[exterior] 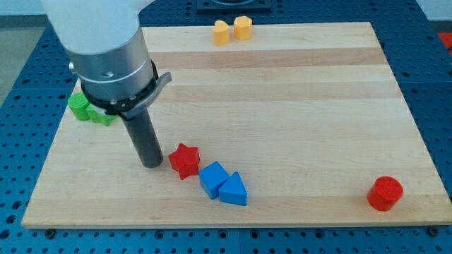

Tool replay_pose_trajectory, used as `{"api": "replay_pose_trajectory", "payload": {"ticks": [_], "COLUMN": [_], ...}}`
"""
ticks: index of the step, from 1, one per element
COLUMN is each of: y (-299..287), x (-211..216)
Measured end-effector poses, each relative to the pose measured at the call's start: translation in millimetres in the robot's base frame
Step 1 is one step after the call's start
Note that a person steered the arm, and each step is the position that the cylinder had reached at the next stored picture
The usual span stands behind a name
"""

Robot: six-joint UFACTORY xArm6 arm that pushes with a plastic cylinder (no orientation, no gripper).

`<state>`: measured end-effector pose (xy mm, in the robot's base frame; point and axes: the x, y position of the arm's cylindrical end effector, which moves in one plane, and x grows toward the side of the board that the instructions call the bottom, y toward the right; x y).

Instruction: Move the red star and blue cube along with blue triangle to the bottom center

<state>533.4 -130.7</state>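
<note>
A red star point(184, 160) lies left of the board's middle, near the view's bottom. A blue cube point(212, 178) sits just right of and below it, touching or nearly touching it. A blue triangle point(234, 190) lies against the cube's lower right side. My tip point(152, 164) is on the board just left of the red star, a small gap away from it. The rod rises from the tip to the arm's grey and white body at the view's upper left.
A red cylinder point(385, 193) stands at the view's bottom right. Two yellow blocks point(232, 30) sit at the board's top edge. Green blocks point(87, 109) lie at the left edge, partly hidden by the arm. The wooden board point(296, 106) rests on a blue perforated table.
</note>
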Motion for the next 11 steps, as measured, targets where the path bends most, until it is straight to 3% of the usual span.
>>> {"api": "replay_pose_trajectory", "payload": {"ticks": [1,3,7,9,11], "y": [1,34,163,118,114], "x": [19,-7,-36,-36,-13]}}
